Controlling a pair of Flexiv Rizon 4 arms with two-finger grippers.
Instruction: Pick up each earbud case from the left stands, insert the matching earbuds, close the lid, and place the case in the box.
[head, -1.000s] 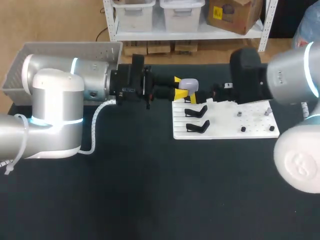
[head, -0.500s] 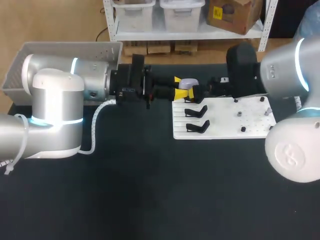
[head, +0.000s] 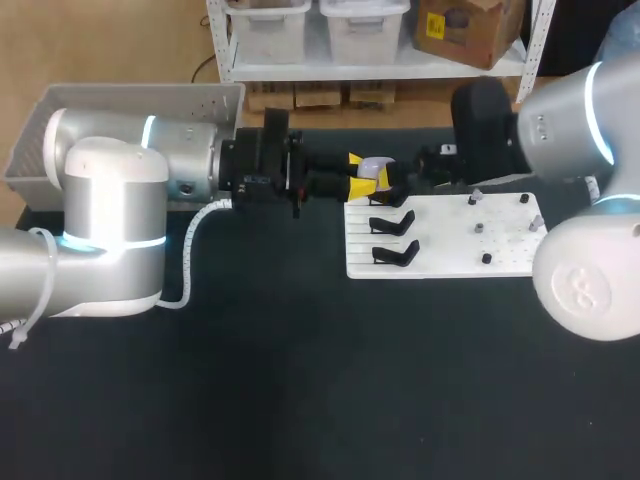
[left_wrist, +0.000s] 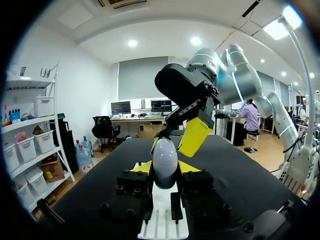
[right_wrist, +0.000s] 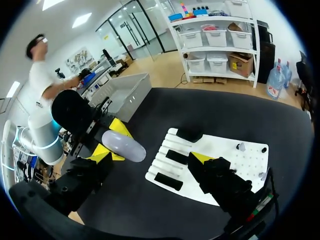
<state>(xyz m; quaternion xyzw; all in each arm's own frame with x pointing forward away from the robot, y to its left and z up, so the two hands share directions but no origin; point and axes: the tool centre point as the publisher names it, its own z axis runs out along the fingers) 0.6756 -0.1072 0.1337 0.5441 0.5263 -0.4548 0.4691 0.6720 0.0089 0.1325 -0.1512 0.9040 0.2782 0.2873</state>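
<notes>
A pale lavender earbud case (head: 378, 167) hangs in the air just past the far left corner of the white stand board (head: 450, 262), lid closed. My left gripper (head: 366, 176) is shut on it from two sides; in the left wrist view the case (left_wrist: 165, 156) stands upright between the yellow tips. My right gripper (head: 408, 180) is open wide, level with the case and right beside it, not touching it that I can see. In the right wrist view the case (right_wrist: 123, 146) lies just ahead of one of my right fingers (right_wrist: 87, 175).
Three black stands (head: 393, 222) sit empty on the board's left part. Small pegs with earbuds (head: 480, 228) dot its right part. A grey perforated box (head: 35, 140) stands at the back left, behind my left arm.
My right arm has moved a little, keeping its open gripper beside the held case. The left arm and the case have stayed put.
</notes>
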